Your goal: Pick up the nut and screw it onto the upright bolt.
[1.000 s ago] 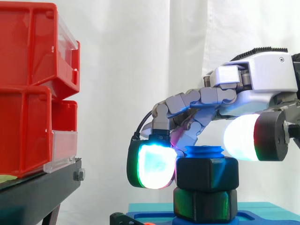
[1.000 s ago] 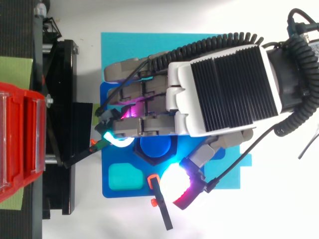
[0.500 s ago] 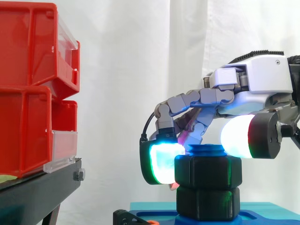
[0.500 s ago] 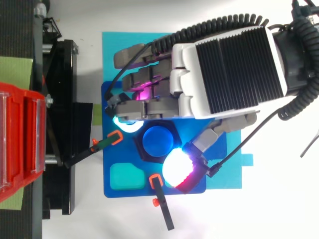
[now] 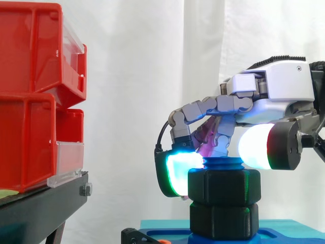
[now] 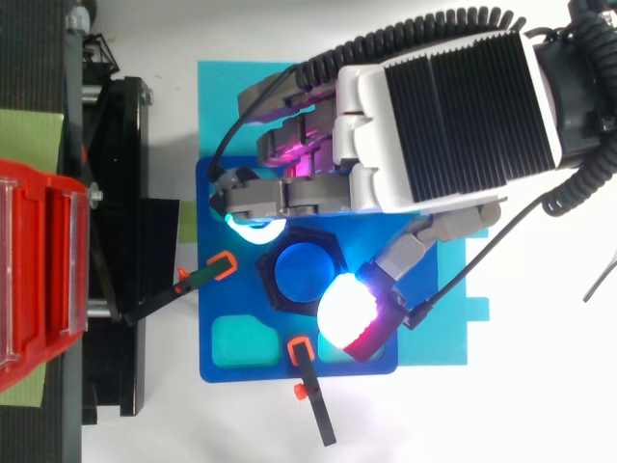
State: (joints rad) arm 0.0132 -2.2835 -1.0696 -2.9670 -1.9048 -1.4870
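A black hex nut (image 5: 224, 187) sits on the upright blue bolt (image 5: 223, 163), whose round top (image 6: 304, 273) shows through the nut from above. Beneath the nut is a second black hex piece (image 5: 223, 221) on the blue base plate (image 6: 231, 362). My hand (image 6: 453, 116) reaches in from the right and hangs over the bolt. Its fingers are curled. A cyan-glowing fingertip (image 5: 179, 173) presses the nut's left side and the white-glowing thumb pad (image 6: 345, 313) hangs just above the opposite corner, so the nut is not pinched between them.
Red bins (image 5: 30, 101) stand stacked on a black stand (image 5: 40, 208) at the left. Two black clamps with orange tips (image 6: 207, 275) (image 6: 307, 386) lie at the plate's left and front edges. A teal mat (image 6: 222, 96) lies under the plate.
My hand has swung round the bolt: the fingers moved towards the top of the top view and the thumb pad closed in on the nut's corner. The fingertip shifted rightwards against the nut.
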